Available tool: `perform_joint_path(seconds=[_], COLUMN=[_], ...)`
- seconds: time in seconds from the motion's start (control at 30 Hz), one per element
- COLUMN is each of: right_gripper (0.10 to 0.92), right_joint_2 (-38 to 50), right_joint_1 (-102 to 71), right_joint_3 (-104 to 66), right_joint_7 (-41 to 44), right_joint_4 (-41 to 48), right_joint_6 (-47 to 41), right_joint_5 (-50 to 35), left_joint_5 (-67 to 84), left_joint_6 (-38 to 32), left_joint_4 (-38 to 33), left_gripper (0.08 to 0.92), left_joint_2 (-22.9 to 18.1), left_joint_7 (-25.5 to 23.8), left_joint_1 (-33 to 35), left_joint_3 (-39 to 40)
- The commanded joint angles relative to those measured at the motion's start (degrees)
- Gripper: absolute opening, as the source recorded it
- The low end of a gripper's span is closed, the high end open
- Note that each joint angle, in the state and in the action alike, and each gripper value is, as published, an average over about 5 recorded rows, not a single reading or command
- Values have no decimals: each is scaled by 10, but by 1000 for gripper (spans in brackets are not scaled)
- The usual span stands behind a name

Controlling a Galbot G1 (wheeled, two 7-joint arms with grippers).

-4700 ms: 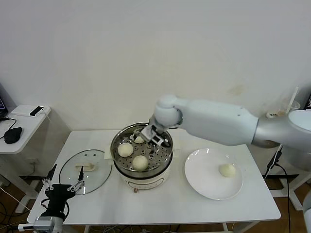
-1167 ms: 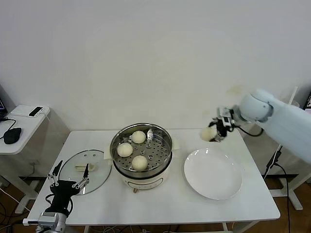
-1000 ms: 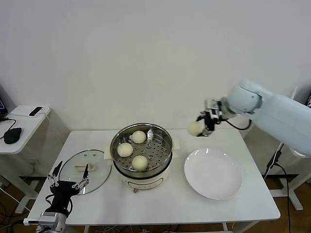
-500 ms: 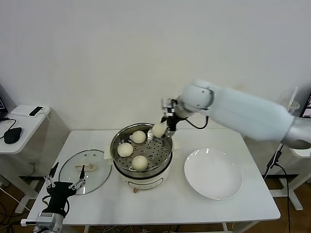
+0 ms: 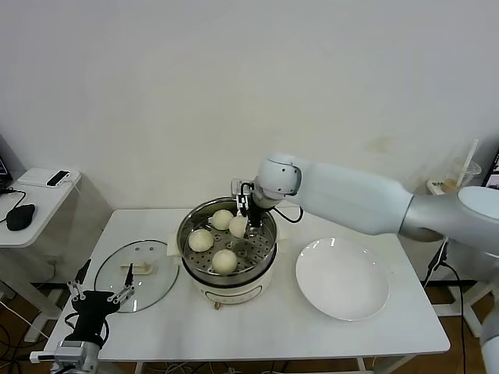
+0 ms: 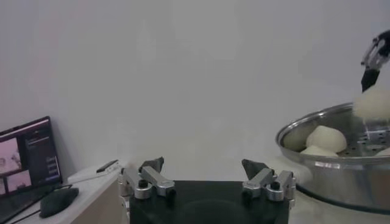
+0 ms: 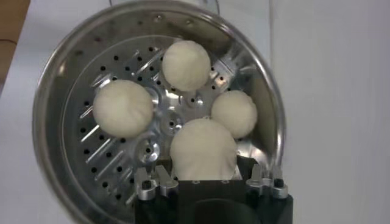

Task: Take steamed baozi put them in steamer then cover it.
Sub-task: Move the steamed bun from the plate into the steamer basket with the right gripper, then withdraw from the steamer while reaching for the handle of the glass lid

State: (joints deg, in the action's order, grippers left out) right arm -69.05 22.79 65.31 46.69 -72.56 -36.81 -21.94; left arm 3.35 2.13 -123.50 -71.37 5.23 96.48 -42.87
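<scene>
The steel steamer (image 5: 269, 248) stands mid-table on its white base, with three baozi (image 5: 200, 240) lying on its perforated tray. My right gripper (image 5: 244, 224) reaches down inside it, shut on a fourth baozi (image 5: 238, 226) held just above the tray. In the right wrist view this baozi (image 7: 203, 149) sits between the fingers, over the steamer (image 7: 49, 103). The glass cover (image 5: 136, 274) lies flat on the table left of the steamer. My left gripper (image 5: 101, 290) waits open and empty at the table's front left corner, in front of the cover. The left wrist view shows that gripper (image 6: 203, 167) facing the wall.
A white plate (image 5: 341, 279) lies bare to the right of the steamer. A small side table (image 5: 31, 204) with a mouse and a phone stands at the far left. The wall rises close behind the white table (image 5: 312, 335).
My right gripper has carried the baozi from above the plate's far side leftward and lowered it into the steamer. The left gripper has barely shifted.
</scene>
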Motion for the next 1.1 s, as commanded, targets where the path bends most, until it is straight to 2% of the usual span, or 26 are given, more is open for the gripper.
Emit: perform_joint_path(seconds=[0.03,0.23,0.5,0.67,0.77,0.9,1.1], right_gripper=[670,671,810,822,823,823,823], right_joint_2=[-22,-13,23,75,116,181,255], right_joint_1=[-27,-29,-20,-15,-26,-90,-316], right_joint_3=[6,3,-19,-53,-90,-163,-370], right_joint_7=[-3,6,30,18,-31,-157,-322], right_joint_4=[32,21,-24,-83,-124,-203,-283], right_joint_6=[-5,-7,3,2,0,12,119], right_joint_5=[33,32,52,50,36,-12,5], left_joint_5=[0,0,-1,1,1,-4,-7], left_joint_6=[0,-1,-1,-1,-2,-7,-23], left_joint_4=[3,6,0,-3,-5,-6,5], left_gripper=[823,823,823,823,823,823,823], left_joint_2=[2,3,-1,-2,-3,-3,-3], left_joint_7=[0,0,0,1,2,2,4], left_joint_1=[-1,-2,1,2,1,1,3], left_joint_3=[-1,-2,-4,-5,-4,-3,-3])
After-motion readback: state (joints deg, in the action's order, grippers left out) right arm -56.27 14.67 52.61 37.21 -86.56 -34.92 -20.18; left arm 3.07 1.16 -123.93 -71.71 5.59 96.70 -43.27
